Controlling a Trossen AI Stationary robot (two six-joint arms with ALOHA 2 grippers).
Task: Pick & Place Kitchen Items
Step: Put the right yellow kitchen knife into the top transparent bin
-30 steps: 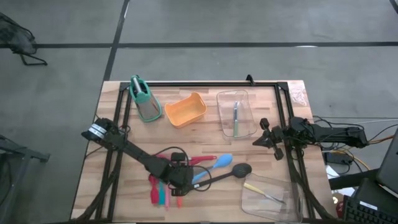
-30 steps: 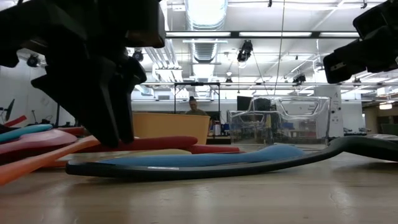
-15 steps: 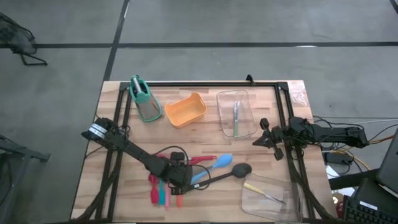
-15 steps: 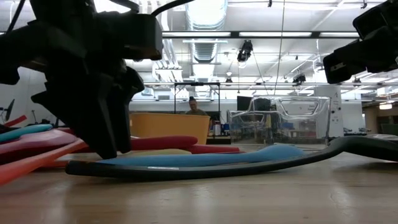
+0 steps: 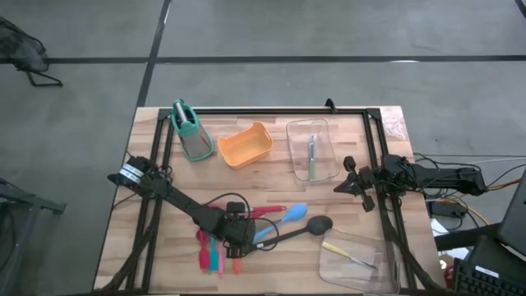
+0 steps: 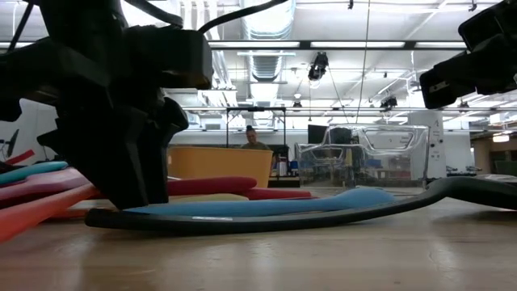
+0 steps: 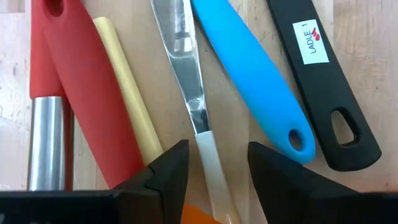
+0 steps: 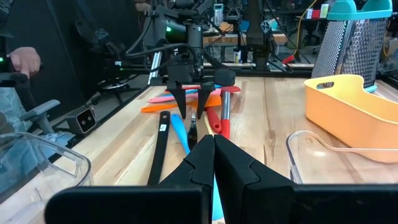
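Observation:
Several slim utensils lie in a pile at the table's near middle: a blue spatula [image 5: 288,215], a black ladle [image 5: 316,224], a red one [image 5: 267,211], and pink, teal and orange handles [image 5: 212,256]. My left gripper [image 5: 236,238] is open and points down over the pile. In the left wrist view its fingers [image 7: 214,168] stand on either side of a white-handled, metal-bladed utensil [image 7: 200,127], between a cream handle [image 7: 127,93] and the blue handle [image 7: 255,81]. My right gripper [image 5: 339,187] is shut and empty at the right side.
An orange tub [image 5: 245,145] and a teal-handled grey grater [image 5: 191,131] stand at the far side. A clear tray [image 5: 311,150] holds a green utensil. Another clear tray [image 5: 357,259] at the near right holds a yellow piece. A person sits beyond the table [image 6: 254,139].
My left gripper has gone down closer onto the utensil pile, its fingers still apart. The utensils have stayed where they were.

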